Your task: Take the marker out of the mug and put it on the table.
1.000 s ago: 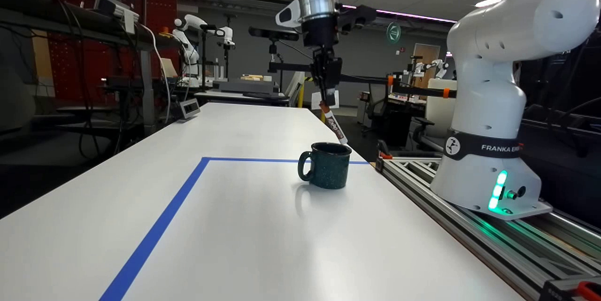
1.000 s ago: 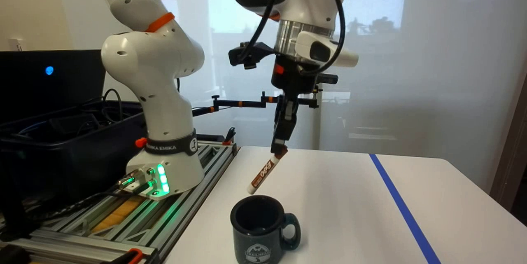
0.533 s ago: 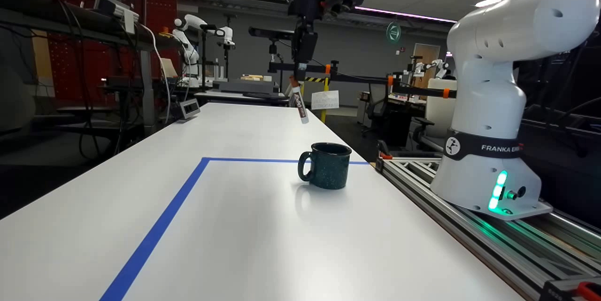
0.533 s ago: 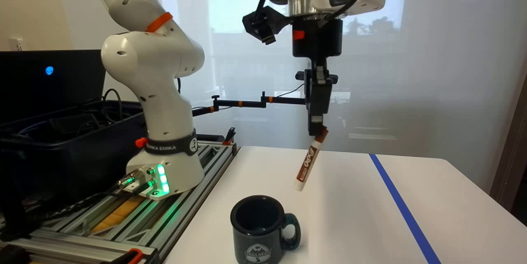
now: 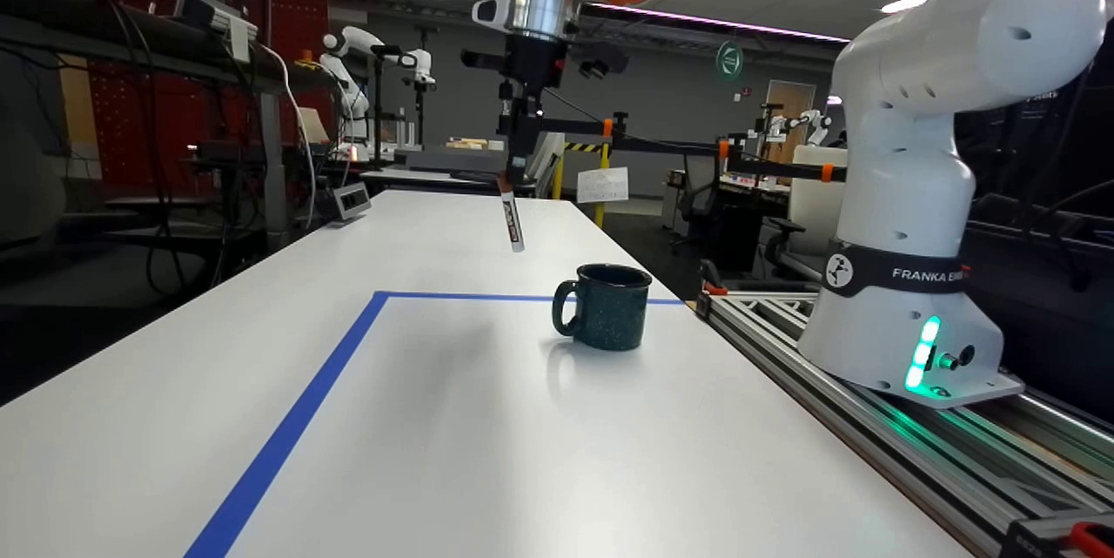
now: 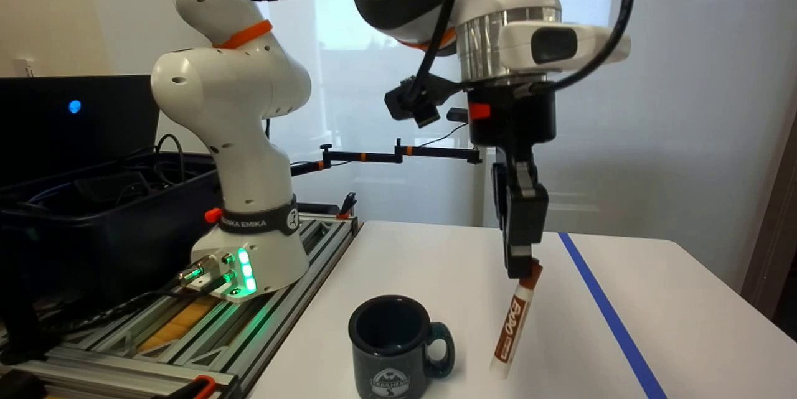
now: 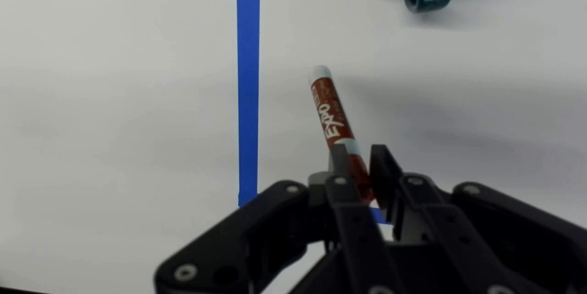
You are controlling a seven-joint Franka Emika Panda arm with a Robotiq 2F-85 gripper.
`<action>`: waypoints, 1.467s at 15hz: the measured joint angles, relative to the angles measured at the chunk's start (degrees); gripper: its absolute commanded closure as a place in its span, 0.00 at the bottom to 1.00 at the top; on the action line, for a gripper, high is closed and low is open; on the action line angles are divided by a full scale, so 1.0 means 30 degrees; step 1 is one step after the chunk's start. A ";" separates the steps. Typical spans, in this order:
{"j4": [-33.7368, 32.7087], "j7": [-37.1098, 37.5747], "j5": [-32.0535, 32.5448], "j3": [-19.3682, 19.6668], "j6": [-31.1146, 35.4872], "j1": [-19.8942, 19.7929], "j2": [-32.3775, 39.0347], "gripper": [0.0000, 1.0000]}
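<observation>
We see the jaws pinching the marker [image 7: 336, 122] by its reddish-brown end, slanted and above the table [image 5: 418, 445]; in the wrist view the white end points between 11 and 12 o'clock, with blue tape [image 7: 248, 83] at 9 o'clock. In an exterior view we find the mug [image 6: 383, 366] upright at the marker's 9 o'clock.

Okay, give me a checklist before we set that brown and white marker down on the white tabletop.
1. Black two-fingered hand holds brown-and-white marker by its cap: ok.
2. Grip firmness: cannot tell.
3. Marker out of dark green speckled mug: ok.
4. Mug upright, apart from marker: ok.
5. Marker level: not ok, steeply tilted.
6. Marker touching white tabletop: not ok, held above.
</observation>
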State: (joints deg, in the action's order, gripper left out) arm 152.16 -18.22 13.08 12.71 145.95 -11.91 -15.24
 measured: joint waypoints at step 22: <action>-0.3274 0.3544 0.1461 -0.0231 0.0040 0.0007 0.6442 0.06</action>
State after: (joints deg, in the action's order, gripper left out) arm 142.34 -7.58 17.46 12.01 146.07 -11.89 4.08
